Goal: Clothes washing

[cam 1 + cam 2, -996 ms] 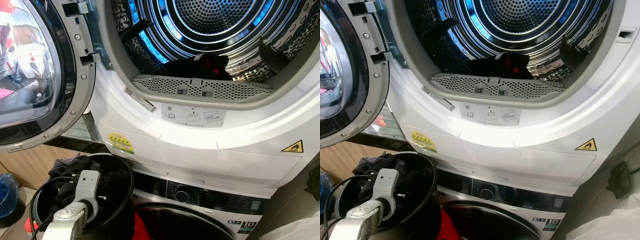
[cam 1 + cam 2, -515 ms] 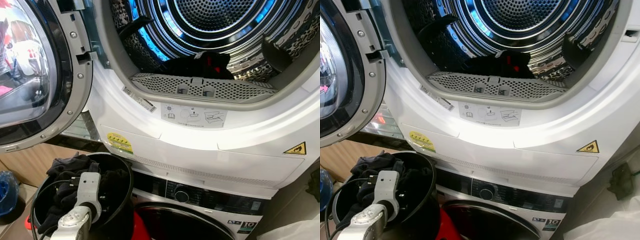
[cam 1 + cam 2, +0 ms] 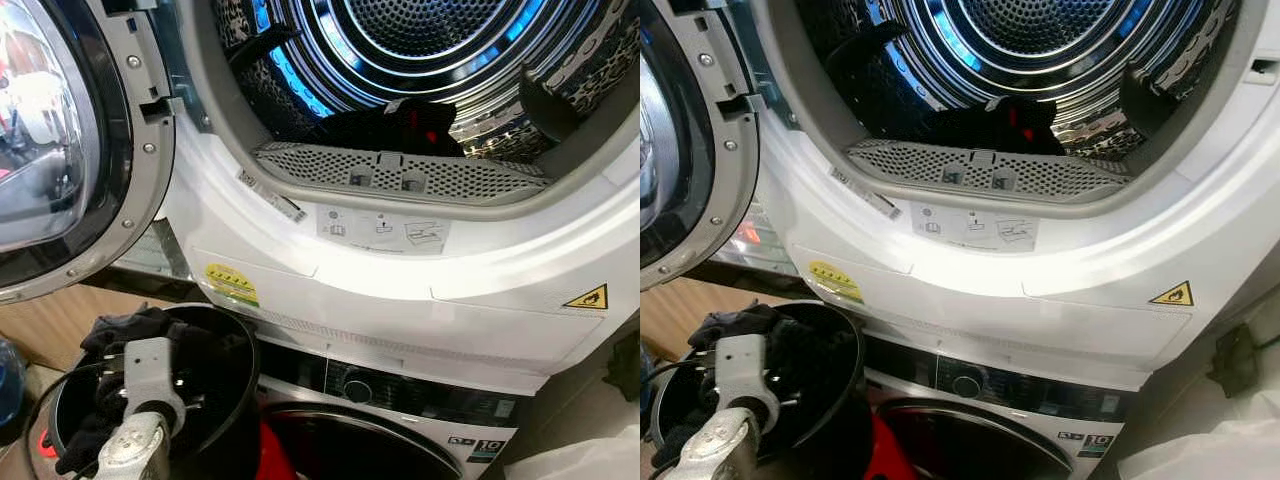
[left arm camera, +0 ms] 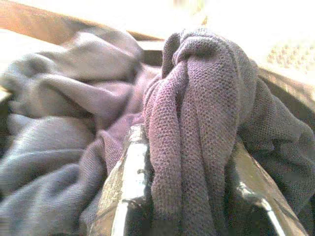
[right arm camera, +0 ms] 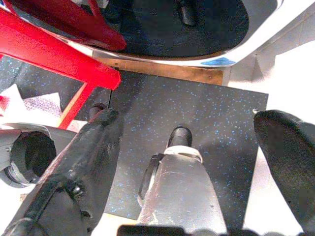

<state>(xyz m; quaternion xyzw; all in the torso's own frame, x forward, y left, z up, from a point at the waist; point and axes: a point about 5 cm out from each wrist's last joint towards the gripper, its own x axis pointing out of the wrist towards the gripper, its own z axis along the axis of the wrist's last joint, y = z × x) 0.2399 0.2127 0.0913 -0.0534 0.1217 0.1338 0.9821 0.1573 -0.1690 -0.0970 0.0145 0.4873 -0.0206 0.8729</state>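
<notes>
So the left gripper [image 4: 184, 196] is sitting down inside the round black plastic laundry bucket [image 3: 232, 400] at the foot of the stacked machines, and its two fingers are pinching a bunched-up fold of grey-purple knitted garment [image 4: 197, 123]. The wrist cam is showing the fold standing up between both fingers, with the rest of the fabric slumping around them. From the head cam the silver left arm [image 3: 140, 400] is reaching into the bucket among the dark clothes [image 3: 125, 335] piled against its far rim.

Up top, the white tumble dryer [image 3: 420, 280] is standing with its round glass door [image 3: 60, 150] swung open to the left. A black garment with a bit of red [image 3: 395, 125] is lying at the bottom of the shiny perforated drum [image 3: 420, 40], just behind the grey lint-filter grille [image 3: 400, 175]. Below the dryer, the washing machine's dark control panel [image 3: 400, 390] is showing.

The right gripper [image 5: 187, 147] is hanging low over a dark speckled floor mat [image 5: 197, 113], fingers spread wide with nothing between them, near a red frame [image 5: 54, 54].
</notes>
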